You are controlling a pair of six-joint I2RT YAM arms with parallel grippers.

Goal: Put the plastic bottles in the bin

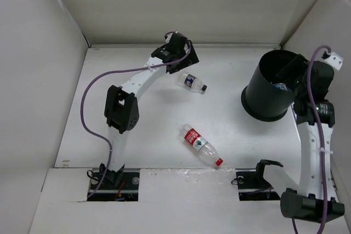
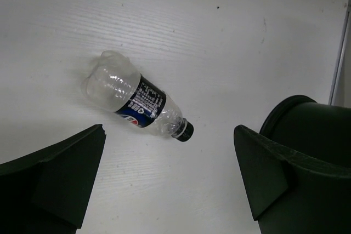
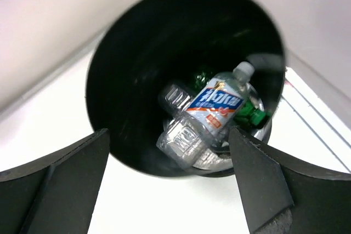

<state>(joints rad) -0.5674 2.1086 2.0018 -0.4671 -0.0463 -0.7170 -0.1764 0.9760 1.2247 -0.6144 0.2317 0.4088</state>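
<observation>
A dark-labelled bottle with a black cap [image 1: 194,82] lies on the table near the back; in the left wrist view [image 2: 138,103] it lies just ahead of my open, empty left gripper [image 2: 169,179]. A red-labelled bottle with a red cap [image 1: 202,146] lies near the table's middle front. The black bin [image 1: 270,86] stands at the right. My right gripper [image 3: 170,184] is open and empty above the bin's mouth [image 3: 137,36]. Inside the bin lie a clear bottle with a blue and white label [image 3: 205,114] and a green bottle [image 3: 253,112].
White walls enclose the table on the left, back and right. The bin's side [image 2: 307,121] also shows at the right of the left wrist view. A purple cable [image 1: 93,89] loops beside the left arm.
</observation>
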